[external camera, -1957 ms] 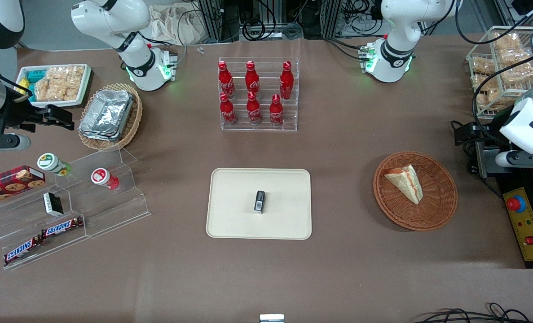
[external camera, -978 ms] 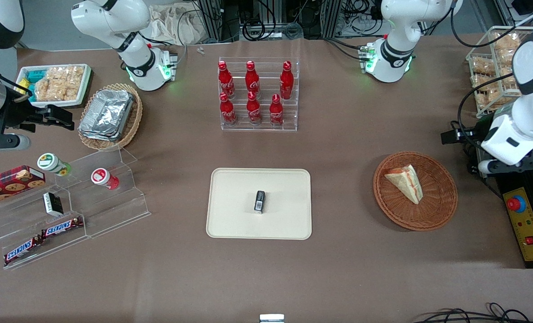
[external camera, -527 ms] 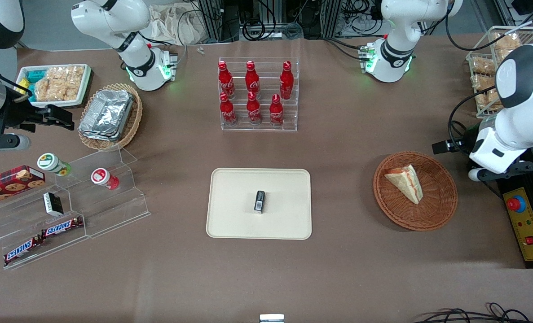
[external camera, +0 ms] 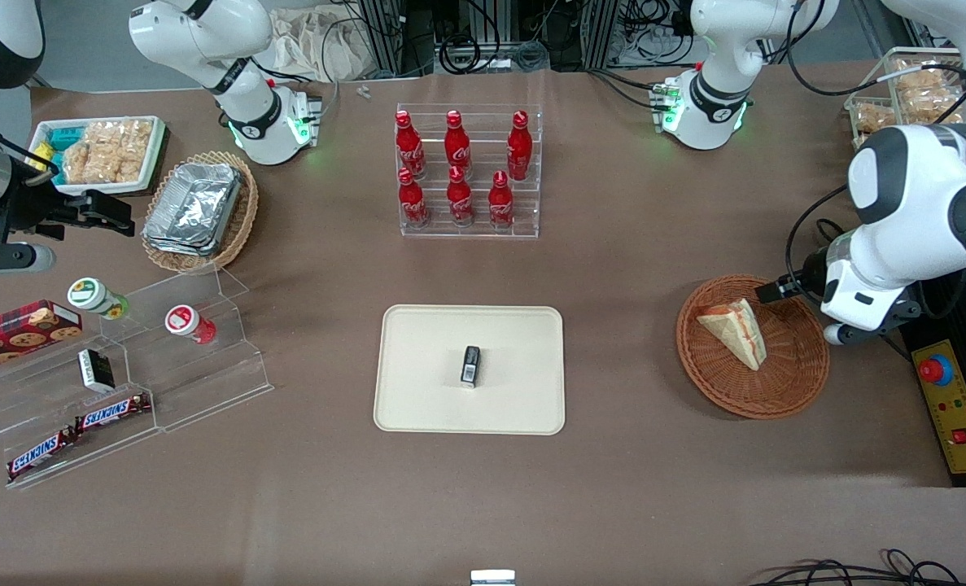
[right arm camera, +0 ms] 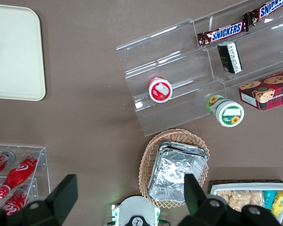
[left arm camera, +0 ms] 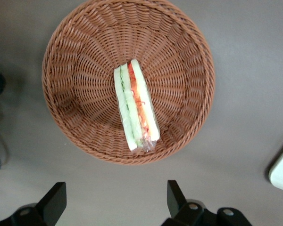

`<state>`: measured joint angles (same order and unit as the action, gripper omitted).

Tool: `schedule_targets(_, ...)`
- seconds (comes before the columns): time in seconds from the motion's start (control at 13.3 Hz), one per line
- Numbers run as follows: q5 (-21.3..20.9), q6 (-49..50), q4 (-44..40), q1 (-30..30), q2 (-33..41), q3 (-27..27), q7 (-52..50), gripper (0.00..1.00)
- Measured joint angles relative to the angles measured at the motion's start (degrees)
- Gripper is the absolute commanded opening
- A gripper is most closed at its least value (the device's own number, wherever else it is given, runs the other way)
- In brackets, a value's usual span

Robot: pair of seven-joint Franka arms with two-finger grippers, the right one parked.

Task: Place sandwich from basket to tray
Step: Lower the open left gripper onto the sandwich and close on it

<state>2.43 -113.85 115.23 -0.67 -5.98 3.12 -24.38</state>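
The sandwich lies in the round wicker basket, toward the working arm's end of the table. The gripper hangs above the table just beside the basket, its fingers spread wide and holding nothing. The cream tray is well apart from the basket and carries a small black object. Farther from the camera stands a rack of red cola bottles.

We see the cream tray on the brown desk, a clear stepped stand with Snickers bars, and a foil-filled wicker basket.
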Motion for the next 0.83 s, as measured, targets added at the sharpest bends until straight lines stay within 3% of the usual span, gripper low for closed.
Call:
schedule_targets(0.3, 0.09, -14.94, 8.25, 0.00, -0.85, -0.02, -9.64, 0.96)
schedule_targets(0.83, 0.45, -24.84, 10.05, -0.01, -6.94, -0.04, -15.87, 0.96)
